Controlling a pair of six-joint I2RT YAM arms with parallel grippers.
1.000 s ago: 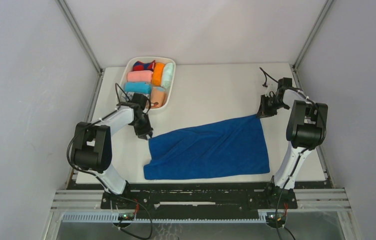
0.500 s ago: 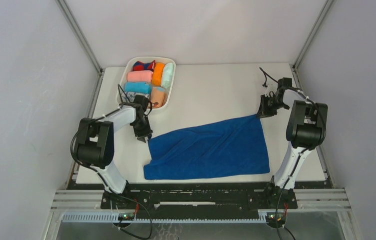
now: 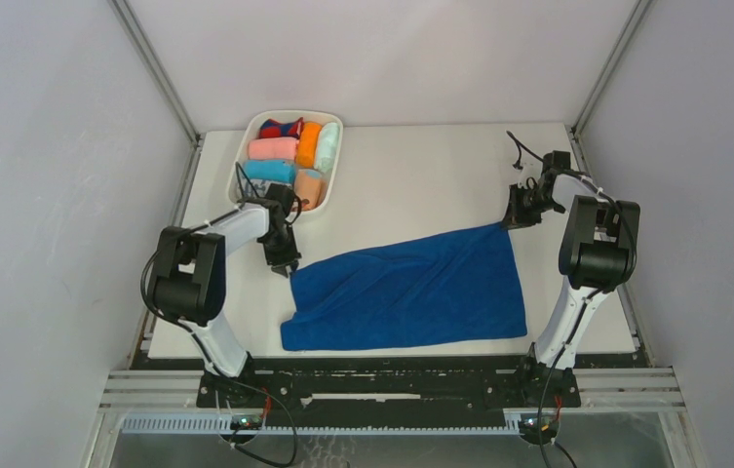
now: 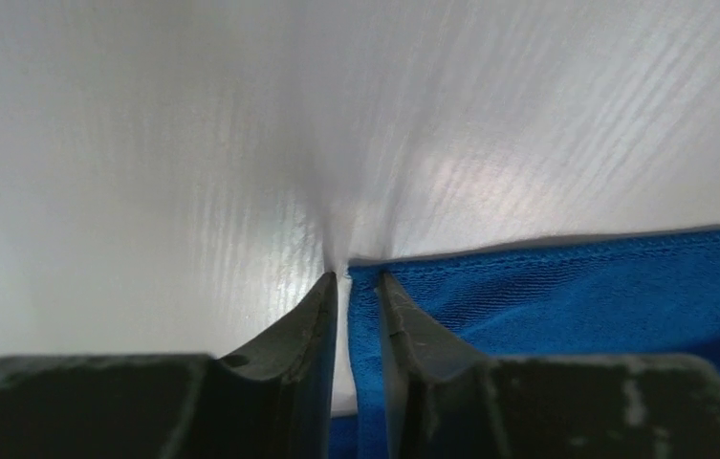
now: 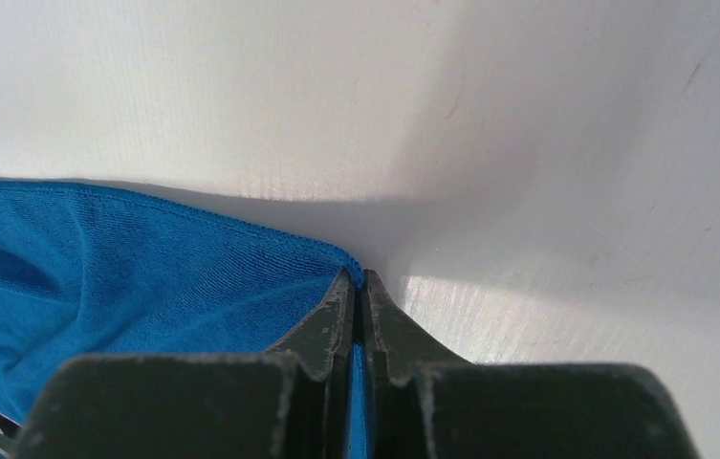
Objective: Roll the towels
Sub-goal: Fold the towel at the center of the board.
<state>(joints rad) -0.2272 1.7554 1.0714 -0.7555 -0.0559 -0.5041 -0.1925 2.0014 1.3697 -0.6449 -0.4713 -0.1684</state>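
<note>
Royal-blue terry towel (image 3: 411, 288) lies flat on white desk (image 3: 421, 175), left pincer (image 4: 356, 287) closing on its far left corner and right pincer (image 5: 358, 282) nipped onto its far right corner; straightening in hand, even rolling judged next.

Around me stand plain pale grey walls: back wall (image 3: 372, 58), left wall (image 3: 41, 195), right wall (image 3: 704, 195). Two aluminium posts (image 3: 153, 68) slant up the back corners. Under me is a white table (image 3: 411, 175), matte and evenly lit. Up close it shows soft streaks of glare (image 4: 470, 182) and a grey shadow (image 5: 451, 225). At the near edge there's a black rail (image 3: 392, 375), then a slotted white strip (image 3: 343, 424).
</note>
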